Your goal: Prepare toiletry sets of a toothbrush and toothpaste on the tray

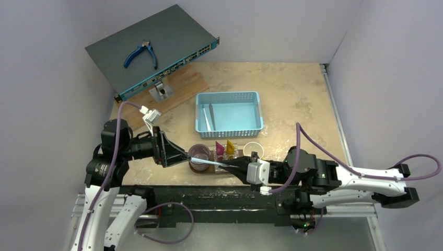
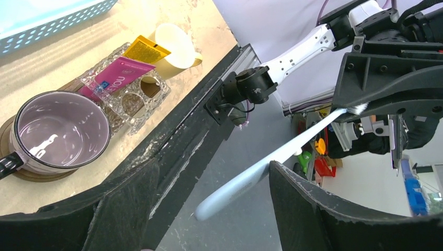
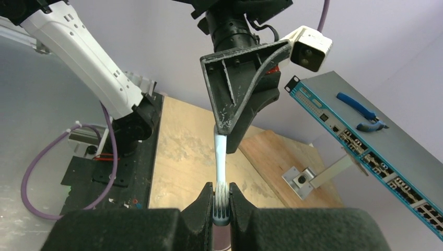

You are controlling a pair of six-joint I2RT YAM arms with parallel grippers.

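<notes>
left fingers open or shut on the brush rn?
Open. In the left wrist view the left fingers stand wide apart with the brush handle between them. The right fingers pinch its bristle end.

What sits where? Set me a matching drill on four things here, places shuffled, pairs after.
1 pliers
2 pink toothpaste
3 pale-blue toothbrush
4 spare brushes

A in the glass holder
B clamped in the right gripper
C on the grey network switch
D in the blue basket

Pairs: 1-C, 2-A, 3-B, 4-D
</notes>
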